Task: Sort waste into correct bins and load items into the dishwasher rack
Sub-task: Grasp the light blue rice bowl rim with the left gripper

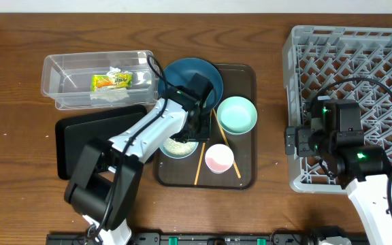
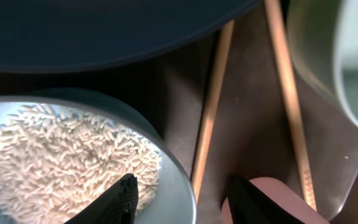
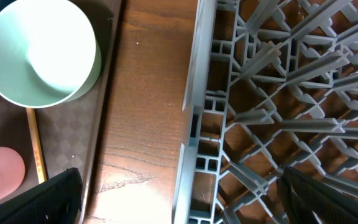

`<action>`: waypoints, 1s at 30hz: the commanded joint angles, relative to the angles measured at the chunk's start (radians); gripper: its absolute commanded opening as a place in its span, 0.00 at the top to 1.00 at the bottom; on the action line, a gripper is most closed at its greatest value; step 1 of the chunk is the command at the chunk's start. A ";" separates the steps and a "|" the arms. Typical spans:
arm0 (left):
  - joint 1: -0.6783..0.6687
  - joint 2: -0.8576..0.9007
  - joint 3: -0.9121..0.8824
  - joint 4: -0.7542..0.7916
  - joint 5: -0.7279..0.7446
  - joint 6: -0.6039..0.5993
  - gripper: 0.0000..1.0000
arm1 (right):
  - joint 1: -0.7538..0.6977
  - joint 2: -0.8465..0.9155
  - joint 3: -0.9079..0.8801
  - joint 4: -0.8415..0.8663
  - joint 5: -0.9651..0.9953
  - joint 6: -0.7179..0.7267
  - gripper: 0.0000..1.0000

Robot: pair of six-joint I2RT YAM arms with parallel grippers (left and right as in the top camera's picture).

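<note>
My left gripper (image 2: 182, 202) is open and straddles the rim of the light blue bowl (image 2: 173, 180). One finger is above the white rice (image 2: 61, 155) inside, the other is outside by the pink cup (image 2: 284, 193). The bowl (image 1: 180, 145) stands on the brown serving tray (image 1: 243, 75) with the dark blue bowl (image 1: 182, 71), the mint-green bowl (image 1: 237, 114), the pink cup (image 1: 219, 158) and two chopsticks (image 1: 200, 163). The snack wrapper (image 1: 111, 82) and tissue (image 1: 111, 95) lie in the clear tub (image 1: 60, 88). My right gripper (image 3: 185, 199) is open and empty over the left wall of the grey rack (image 3: 278, 93).
The black tray (image 1: 80, 136) lies left of the serving tray, below the clear tub. The rack (image 1: 359, 61) fills the right side of the table. A strip of bare wood (image 3: 148, 93) separates the serving tray from the rack.
</note>
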 commanded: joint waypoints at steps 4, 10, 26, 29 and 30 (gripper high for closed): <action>-0.001 0.039 -0.009 0.001 -0.002 -0.014 0.66 | 0.019 -0.005 0.021 -0.003 -0.009 0.011 0.01; -0.005 0.053 -0.009 0.001 -0.002 -0.013 0.81 | 0.019 -0.005 0.021 -0.006 -0.008 0.011 0.01; -0.005 -0.029 0.012 -0.097 -0.002 -0.013 0.94 | 0.019 -0.005 0.021 -0.010 -0.008 0.011 0.01; -0.004 -0.095 0.015 -0.109 -0.002 -0.008 0.94 | 0.019 -0.005 0.021 -0.011 -0.008 0.011 0.01; -0.003 -0.117 0.015 -0.113 -0.002 0.000 0.94 | 0.019 -0.005 0.021 -0.011 -0.008 0.011 0.01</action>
